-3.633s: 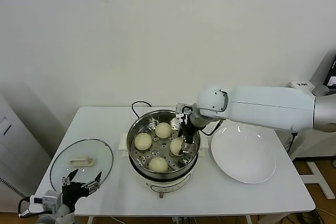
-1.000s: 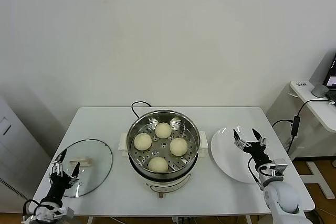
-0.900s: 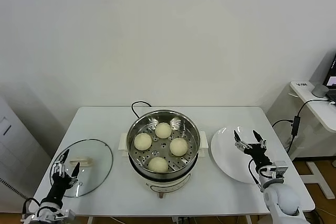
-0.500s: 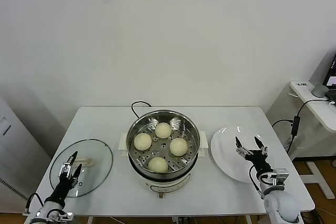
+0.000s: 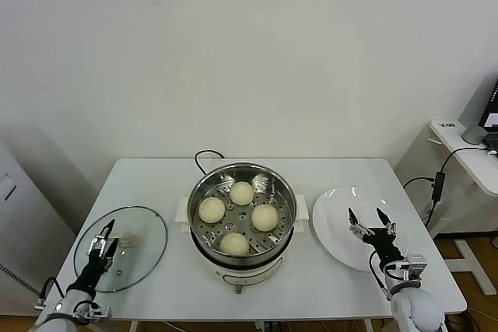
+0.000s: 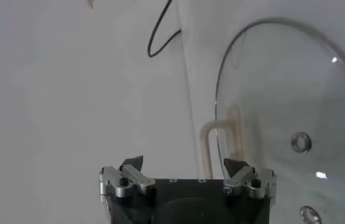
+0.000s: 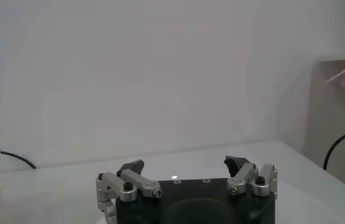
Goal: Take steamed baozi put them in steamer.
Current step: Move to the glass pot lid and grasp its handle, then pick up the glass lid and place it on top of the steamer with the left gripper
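Four baozi [image 5: 242, 193] sit in one steamer [image 5: 242, 253] at the table's middle. One glass lid [image 5: 148, 240] lies to its left, one white plate [image 5: 334, 219] to its right. One table [image 5: 311, 289] holds them all. Two grippers, the left [image 5: 102, 242] and the right [image 5: 369, 221], hang at the near corners.

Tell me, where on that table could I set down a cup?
Bare tabletop lies behind the glass lid, and at the front edge between steamer and white plate. The steamer tray is crowded with four baozi.

A: Robot's look?
B: Left hand [image 5: 99, 245] & right hand [image 5: 369, 226]: black bodies, silver finger brackets w/ black screws, dark tips.
A: Wrists?
B: White rounded shells, thin black cables.
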Robot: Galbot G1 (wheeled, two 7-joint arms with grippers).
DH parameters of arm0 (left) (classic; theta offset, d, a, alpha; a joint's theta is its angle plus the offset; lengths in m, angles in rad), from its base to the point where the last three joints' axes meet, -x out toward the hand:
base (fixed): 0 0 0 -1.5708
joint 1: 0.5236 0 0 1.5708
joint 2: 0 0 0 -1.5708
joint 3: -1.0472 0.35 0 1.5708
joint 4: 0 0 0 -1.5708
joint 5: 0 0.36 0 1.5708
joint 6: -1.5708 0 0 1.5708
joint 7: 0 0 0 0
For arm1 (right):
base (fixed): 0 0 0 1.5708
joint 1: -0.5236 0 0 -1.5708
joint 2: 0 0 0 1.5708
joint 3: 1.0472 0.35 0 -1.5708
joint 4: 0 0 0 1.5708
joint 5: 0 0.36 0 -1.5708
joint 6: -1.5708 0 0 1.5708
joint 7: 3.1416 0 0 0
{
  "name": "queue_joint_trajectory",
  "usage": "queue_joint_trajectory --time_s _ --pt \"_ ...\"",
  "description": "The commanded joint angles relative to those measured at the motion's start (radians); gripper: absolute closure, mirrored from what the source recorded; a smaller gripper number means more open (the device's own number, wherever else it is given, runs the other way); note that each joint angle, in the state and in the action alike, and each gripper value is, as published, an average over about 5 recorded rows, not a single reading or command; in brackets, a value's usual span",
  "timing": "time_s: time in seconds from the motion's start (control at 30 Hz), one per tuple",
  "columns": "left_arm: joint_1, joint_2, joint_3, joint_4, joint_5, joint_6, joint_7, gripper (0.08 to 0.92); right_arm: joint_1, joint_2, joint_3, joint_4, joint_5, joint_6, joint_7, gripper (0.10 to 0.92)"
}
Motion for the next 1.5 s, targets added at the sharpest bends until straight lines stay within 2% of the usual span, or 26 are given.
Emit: queue_joint_trajectory --time_s 0.03,0.17,0.57,0.93,1.23,1.5 --pt "-0.057 -0.012 0.001 0.044 0.017 -0.001 -0.006 0.177 0.000 0.002 0.004 -0.020 -0.006 0.005 -0.009 0.203" --pt "-0.054 -0.012 0.001 0.036 0.010 -0.012 0.004 0.227 -0.001 0.000 0.008 -0.025 -0.005 0.006 -0.013 0.203" --pt "-0.032 -0.006 -0.001 -0.029 -0.089 -0.029 0.042 0.567 0.005 0.001 0.010 -0.024 -0.012 0.003 -0.018 0.203" --pt "0.003 0.079 -0.046 -0.225 -0.241 0.061 0.146 0.875 0.003 -0.002 0.015 -0.007 -0.009 0.002 -0.019 0.203" --pt "0.003 0.176 -0.038 -0.435 -0.370 0.219 0.264 0.900 -0.003 -0.005 0.021 0.015 -0.004 -0.001 -0.017 0.203" --pt "0.023 0.209 0.091 -0.631 -0.347 0.457 0.375 0.900 0.007 -0.010 0.019 0.014 0.001 -0.003 -0.018 0.203"
